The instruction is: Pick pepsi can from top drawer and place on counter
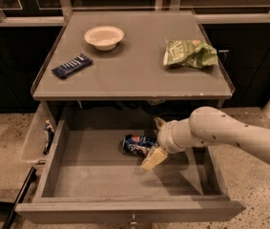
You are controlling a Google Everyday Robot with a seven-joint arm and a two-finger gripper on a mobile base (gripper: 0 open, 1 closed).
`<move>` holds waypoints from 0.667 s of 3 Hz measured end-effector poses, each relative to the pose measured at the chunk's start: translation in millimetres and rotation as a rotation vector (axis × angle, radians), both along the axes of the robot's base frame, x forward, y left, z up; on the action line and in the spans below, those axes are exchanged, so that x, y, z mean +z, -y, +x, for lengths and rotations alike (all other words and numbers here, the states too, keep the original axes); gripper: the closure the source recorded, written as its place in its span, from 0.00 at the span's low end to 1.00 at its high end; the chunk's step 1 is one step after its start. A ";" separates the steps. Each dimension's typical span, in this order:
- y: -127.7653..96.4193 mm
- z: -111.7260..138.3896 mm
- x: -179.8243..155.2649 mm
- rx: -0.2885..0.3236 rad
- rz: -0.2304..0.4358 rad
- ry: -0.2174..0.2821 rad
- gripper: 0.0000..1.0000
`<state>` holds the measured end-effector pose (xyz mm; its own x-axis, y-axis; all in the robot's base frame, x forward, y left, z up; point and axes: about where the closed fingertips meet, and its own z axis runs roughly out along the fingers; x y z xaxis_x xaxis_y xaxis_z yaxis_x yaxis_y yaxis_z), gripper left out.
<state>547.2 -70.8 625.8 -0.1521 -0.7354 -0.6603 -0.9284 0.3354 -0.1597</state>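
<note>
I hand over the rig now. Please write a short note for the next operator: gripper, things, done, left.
Gripper: open, low inside the top drawer, at the right end of the pepsi can.
Can: lying on its side on the drawer floor, not lifted.
Done: drawer is open, gripper is at the can.
Left: grasp, lift, place on the counter.
</note>
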 end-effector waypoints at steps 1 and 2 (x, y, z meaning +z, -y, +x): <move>-11.4 1.3 -11.9 0.024 0.015 -0.008 0.00; -11.5 1.2 -12.3 0.024 0.015 -0.009 0.18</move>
